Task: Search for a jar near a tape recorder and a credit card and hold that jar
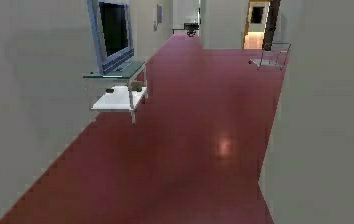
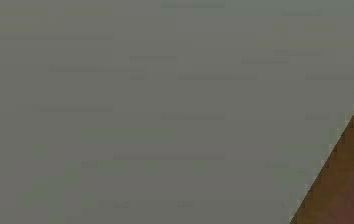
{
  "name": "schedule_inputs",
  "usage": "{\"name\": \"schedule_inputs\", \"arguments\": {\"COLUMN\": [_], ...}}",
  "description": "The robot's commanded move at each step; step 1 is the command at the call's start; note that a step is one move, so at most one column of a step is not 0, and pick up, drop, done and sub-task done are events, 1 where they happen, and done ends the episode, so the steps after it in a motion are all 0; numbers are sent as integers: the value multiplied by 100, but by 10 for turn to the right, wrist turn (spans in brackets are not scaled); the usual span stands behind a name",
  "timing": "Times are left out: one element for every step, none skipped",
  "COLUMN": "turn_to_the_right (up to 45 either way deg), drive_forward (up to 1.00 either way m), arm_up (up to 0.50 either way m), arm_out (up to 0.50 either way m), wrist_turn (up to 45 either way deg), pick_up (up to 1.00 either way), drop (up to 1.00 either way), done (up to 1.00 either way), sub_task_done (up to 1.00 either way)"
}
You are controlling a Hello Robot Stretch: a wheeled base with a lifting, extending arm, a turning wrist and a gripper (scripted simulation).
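A two-tier stand (image 1: 120,88) with a glass top and a white lower shelf stands against the wall on the forward view's left. A flat screen in a pale frame (image 1: 112,30) sits on its top. Small dark and pale blobs (image 1: 116,92) lie on the lower shelf; what they are cannot be told. A second small glass-topped table (image 1: 271,58) stands at the far right by the wall.
Dark red floor (image 1: 200,130) runs ahead as a wide corridor between pale walls. A lit doorway (image 1: 257,25) opens at the far right and another opening (image 1: 188,18) lies straight ahead. In the arm side view a grey wall (image 2: 155,100) stands close, with floor (image 2: 347,175) at the lower right.
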Motion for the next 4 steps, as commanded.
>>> {"name": "schedule_inputs", "arguments": {"turn_to_the_right": [30, 0, 0, 390], "drive_forward": [0, 100, 65, 0], "arm_up": [0, 0, 0, 0], "arm_out": [0, 0, 0, 0], "wrist_turn": [0, 0, 0, 0], "pick_up": [0, 0, 0, 0], "drop": [0, 0, 0, 0], "done": [0, 0, 0, 0], "sub_task_done": [0, 0, 0, 0]}}
